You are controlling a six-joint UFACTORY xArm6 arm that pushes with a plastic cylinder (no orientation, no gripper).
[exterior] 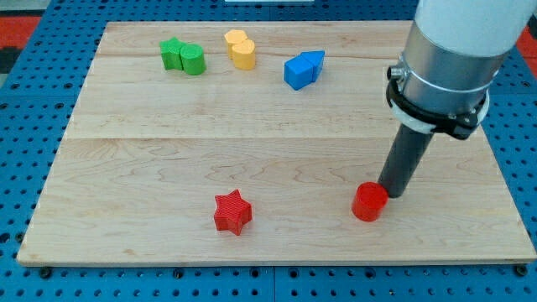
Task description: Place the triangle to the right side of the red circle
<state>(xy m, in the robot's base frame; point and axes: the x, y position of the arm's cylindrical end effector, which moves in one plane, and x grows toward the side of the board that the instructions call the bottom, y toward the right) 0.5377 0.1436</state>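
Note:
The red circle block lies near the view's bottom, right of centre. My tip stands right against its upper right side, touching or nearly so. The blue triangle block sits near the view's top, right of centre, pressed against a blue cube-like block on its lower left. The triangle is far from my tip, up and to the left.
A red star block lies at the view's bottom centre. Two green blocks sit together at the top left. Two yellow blocks sit at the top centre. The wooden board ends close to the red circle's lower side.

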